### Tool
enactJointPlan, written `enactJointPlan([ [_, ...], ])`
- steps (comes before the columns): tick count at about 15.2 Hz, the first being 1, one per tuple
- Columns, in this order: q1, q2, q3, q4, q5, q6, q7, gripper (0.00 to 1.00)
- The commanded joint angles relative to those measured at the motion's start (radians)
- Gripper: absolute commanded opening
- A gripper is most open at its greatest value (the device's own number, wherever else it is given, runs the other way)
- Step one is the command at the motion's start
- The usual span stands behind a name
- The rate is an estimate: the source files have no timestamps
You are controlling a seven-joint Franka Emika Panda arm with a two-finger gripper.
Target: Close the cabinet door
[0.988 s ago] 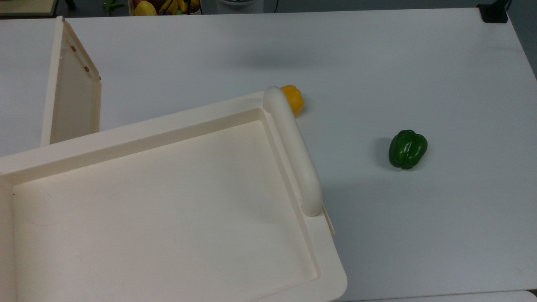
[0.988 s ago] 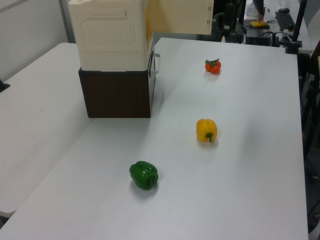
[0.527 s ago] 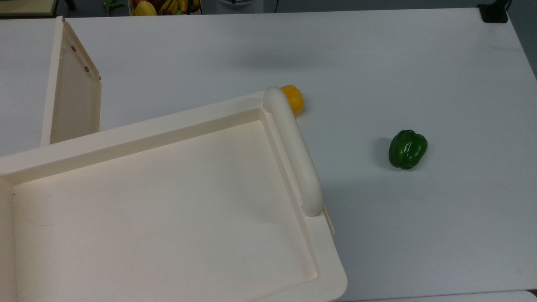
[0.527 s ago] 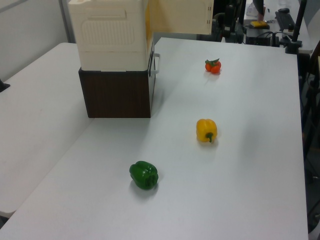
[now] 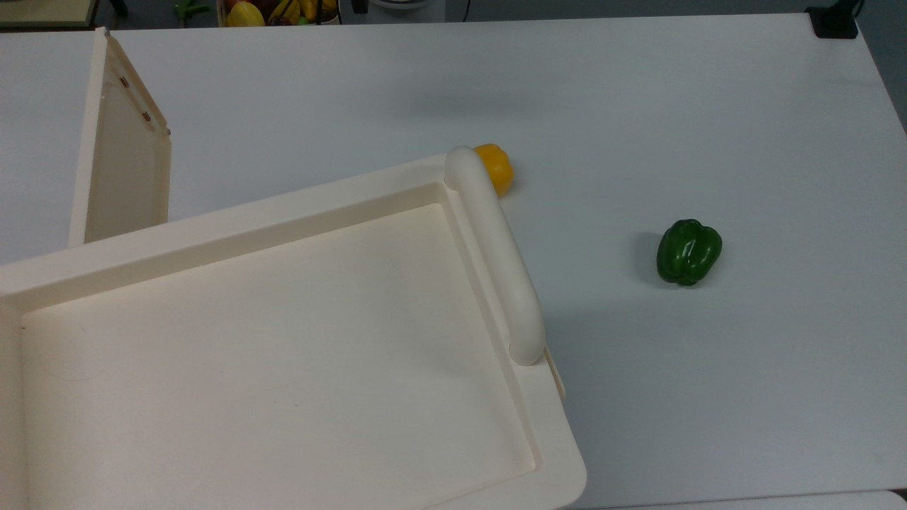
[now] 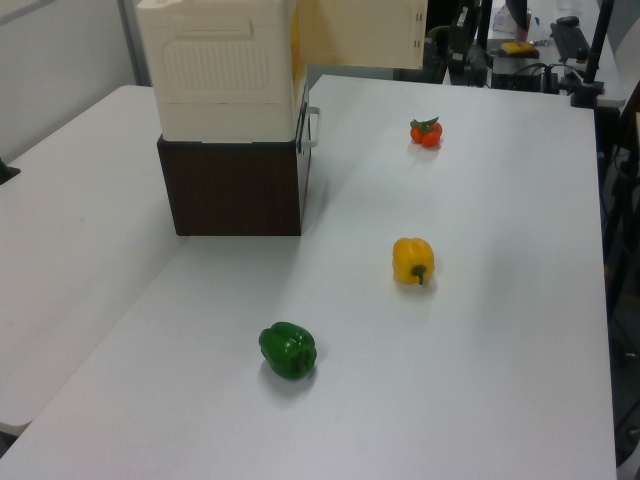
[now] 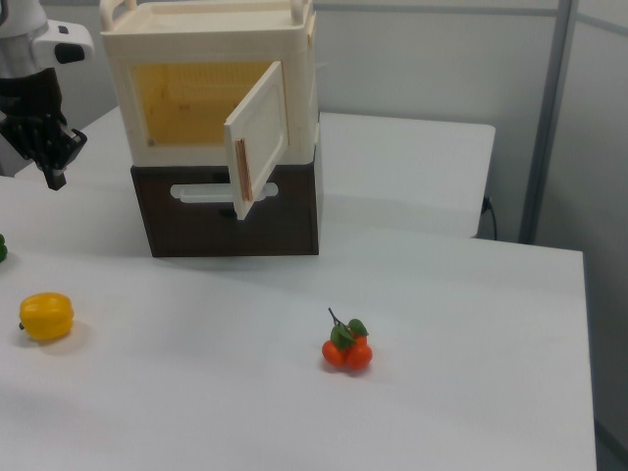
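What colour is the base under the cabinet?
Dark brown base, clearest in the left view.

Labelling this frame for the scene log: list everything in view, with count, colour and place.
cabinet: 1, cream, on a dark brown base on the table
cabinet door: 1, cream, swung open, hinged at the right view's right of the opening
table: 1, white, under everything
yellow pepper: 1, yellow, on the table between the green pepper and the tomatoes in the left view
green pepper: 1, green, on the table, apart from the cabinet
tomatoes: 1 cluster, red-orange with green leaves, on the table in front of the open door in the right view
gripper: 1, dark, pointing down, at the right view's left of the cabinet, holding nothing
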State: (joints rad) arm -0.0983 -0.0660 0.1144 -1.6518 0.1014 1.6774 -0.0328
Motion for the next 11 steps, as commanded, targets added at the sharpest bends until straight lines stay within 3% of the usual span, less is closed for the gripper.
enactJointPlan([
  [1, -0.003, -0.020, -0.019, -0.011, 0.044, 0.015, -0.019, 0.00],
  [5, -0.032, -0.031, -0.065, -0.006, 0.049, 0.013, -0.051, 0.00],
  [11, -0.060, -0.061, -0.225, 0.015, 0.050, 0.030, -0.298, 0.00],
])
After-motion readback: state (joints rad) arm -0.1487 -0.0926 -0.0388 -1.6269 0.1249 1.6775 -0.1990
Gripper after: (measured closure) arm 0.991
